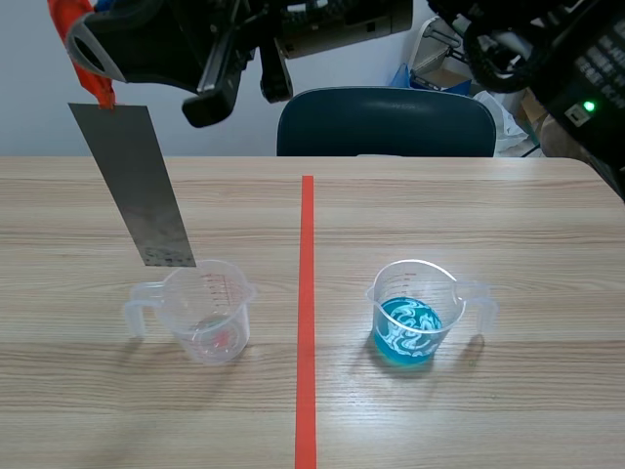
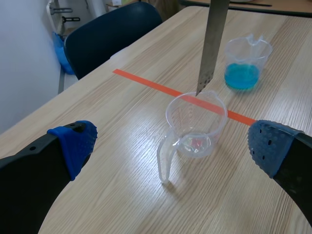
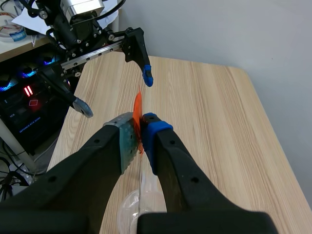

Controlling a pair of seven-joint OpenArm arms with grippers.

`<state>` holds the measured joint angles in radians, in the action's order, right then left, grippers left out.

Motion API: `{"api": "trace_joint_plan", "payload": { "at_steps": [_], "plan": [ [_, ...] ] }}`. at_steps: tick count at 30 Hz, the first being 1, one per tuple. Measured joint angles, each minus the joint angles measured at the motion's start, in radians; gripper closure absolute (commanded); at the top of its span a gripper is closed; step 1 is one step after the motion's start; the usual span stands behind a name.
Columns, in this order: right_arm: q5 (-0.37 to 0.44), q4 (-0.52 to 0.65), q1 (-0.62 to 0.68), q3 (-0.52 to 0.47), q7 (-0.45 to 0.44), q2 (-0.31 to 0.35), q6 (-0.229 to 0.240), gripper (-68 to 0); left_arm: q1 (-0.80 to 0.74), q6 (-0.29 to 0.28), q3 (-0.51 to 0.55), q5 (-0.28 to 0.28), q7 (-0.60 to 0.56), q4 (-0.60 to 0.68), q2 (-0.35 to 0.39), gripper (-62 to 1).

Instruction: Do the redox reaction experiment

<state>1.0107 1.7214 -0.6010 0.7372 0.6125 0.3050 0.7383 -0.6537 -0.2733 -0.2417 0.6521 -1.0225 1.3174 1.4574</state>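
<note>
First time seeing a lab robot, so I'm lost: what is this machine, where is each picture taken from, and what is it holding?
Two black robot arms stand at a wooden table. One picture looks from between them; the other two come from wrist cameras. The right arm has its jaws shut on the orange-tagged top of a metal strip, hanging over a clear cup. The left arm has its jaws open, holding nothing. A second cup holds blue liquid.

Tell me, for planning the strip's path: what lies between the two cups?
Only the tape line crosses between empty cup and blue-liquid cup, per scene view.
</note>
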Motion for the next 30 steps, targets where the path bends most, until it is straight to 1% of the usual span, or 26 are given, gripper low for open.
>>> {"api": "trace_joint_plan", "payload": {
  "at_steps": [25, 30],
  "plan": [
    [0.000, 0.000, 0.000, 0.000, 0.022, 0.000, 0.000, -0.8, 0.000, 0.000, 0.000, 0.000, -0.001, 0.000, 0.000, -62.3],
    [0.000, 0.000, 0.000, 0.000, 0.022, 0.000, 0.000, -0.8, 0.000, 0.000, 0.000, -0.001, 0.000, 0.000, -0.012, -62.3]
  ]
}}
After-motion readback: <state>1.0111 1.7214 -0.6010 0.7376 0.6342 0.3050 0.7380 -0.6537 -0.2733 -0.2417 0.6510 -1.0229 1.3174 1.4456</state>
